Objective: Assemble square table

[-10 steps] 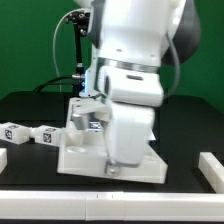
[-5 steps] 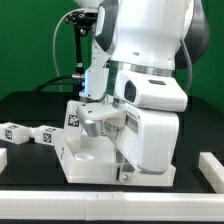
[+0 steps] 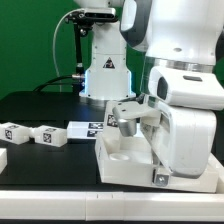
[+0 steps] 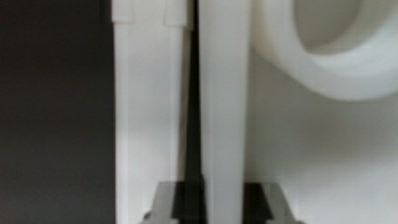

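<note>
1. The white robot arm [image 3: 185,60] fills the exterior view's right. Its base [image 3: 105,72] stands behind the parts.
2. The black table [image 3: 40,105] carries everything, in front of a green backdrop.
3. The square tabletop [image 3: 130,165] is at the front of the table, right of centre in the exterior view, and the arm partly hides it. Whether it rests flat or is lifted cannot be told.
4. A long white bar [image 3: 50,196] runs along the table's front edge.
5. The marker board [image 3: 86,128] lies flat just beside the tabletop's far corner, on the exterior view's left.
6. One tagged leg [image 3: 12,132] and a second leg [image 3: 46,136] lie side by side at the exterior view's left, well apart from the tabletop.
7. The gripper [image 4: 219,200] clamps the tabletop's upright rim [image 4: 222,100]. A dark finger [image 4: 173,205] presses on each side of it, and a round corner hole [image 4: 347,40] lies just beside the rim.
</note>
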